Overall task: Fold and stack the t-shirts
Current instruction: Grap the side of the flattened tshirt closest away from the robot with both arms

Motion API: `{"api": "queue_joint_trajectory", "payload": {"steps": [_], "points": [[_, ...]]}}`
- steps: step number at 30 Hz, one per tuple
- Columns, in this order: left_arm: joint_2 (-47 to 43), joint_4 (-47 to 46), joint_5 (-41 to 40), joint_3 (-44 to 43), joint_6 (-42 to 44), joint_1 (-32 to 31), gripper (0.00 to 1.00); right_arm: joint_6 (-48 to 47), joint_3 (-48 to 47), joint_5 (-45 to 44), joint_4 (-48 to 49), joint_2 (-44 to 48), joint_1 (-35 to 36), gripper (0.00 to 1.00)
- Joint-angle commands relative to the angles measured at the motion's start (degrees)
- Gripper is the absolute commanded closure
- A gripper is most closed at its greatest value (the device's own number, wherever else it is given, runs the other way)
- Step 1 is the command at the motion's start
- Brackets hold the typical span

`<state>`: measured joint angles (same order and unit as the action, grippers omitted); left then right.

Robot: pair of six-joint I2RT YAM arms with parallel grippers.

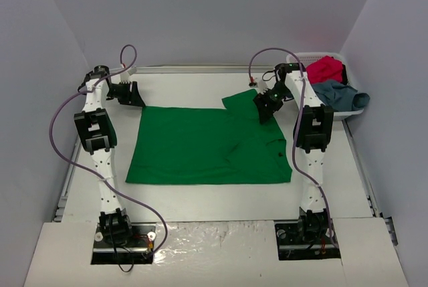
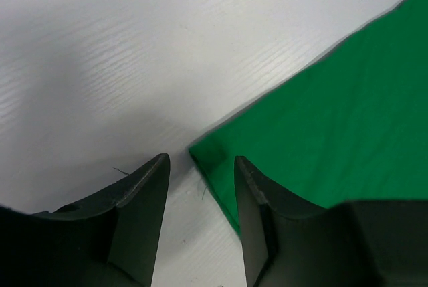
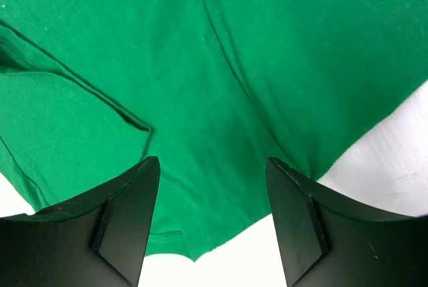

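Observation:
The bright green t-shirt [image 1: 207,143] lies spread flat on the white table, one sleeve pointing to the back right. My left gripper [image 1: 131,97] is open at the shirt's far left corner [image 2: 200,150], which sits between its fingers [image 2: 144,193]. My right gripper [image 1: 266,110] is open over the far right sleeve and shoulder of the green shirt [image 3: 221,66], holding nothing. The crimson red t-shirt [image 1: 326,68] and the grey-blue t-shirt [image 1: 338,94] lie bunched in the white basket [image 1: 302,57] at the back right.
Grey walls close in the table at the left, back and right. The basket stands against the right wall, close behind the right arm. Bare table [image 1: 200,197] shows in front of the green shirt.

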<state>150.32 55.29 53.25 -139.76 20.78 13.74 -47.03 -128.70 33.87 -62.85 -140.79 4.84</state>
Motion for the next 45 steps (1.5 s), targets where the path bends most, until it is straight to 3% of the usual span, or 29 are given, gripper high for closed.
{"api": "queue_joint_trajectory", "payload": {"steps": [1, 5, 19, 24, 28, 32, 40, 45], "points": [[-0.29, 4.74, 2.9, -2.53, 1.28, 0.59, 0.61, -0.7, 0.21, 0.32, -3.51, 0.43, -0.71, 0.4], [0.06, 6.67, 3.61, -1.92, 2.95, 0.59, 0.69, -0.96, 0.82, 0.41, -3.51, 0.43, -0.97, 0.4], [0.76, 9.05, 2.38, -1.3, 5.16, 0.41, 0.77, -1.4, 1.18, 0.94, -3.77, -0.1, -1.24, 0.4], [0.15, 4.75, 1.68, -0.86, 1.39, 0.33, 0.97, -0.09, -1.1, 0.94, -2.63, -0.27, -1.41, 0.4], [-4.93, -5.76, 0.01, 6.93, -3.62, 0.15, 0.98, 3.95, -5.84, 0.59, 4.46, -0.27, -1.94, 0.37], [-8.55, -10.37, -2.19, 11.0, -6.8, -0.64, 0.97, 8.78, -8.66, 2.34, 14.31, -0.18, -2.29, 0.33], [-12.41, -8.71, -6.76, 13.9, -5.31, -2.57, 0.98, 23.11, -9.72, 8.23, 38.11, -4.66, -2.91, 0.28], [-14.0, -7.48, -8.69, 15.13, -4.52, -3.36, 0.98, 32.15, -17.7, 9.37, 43.16, -14.13, -2.91, 0.27]]}}
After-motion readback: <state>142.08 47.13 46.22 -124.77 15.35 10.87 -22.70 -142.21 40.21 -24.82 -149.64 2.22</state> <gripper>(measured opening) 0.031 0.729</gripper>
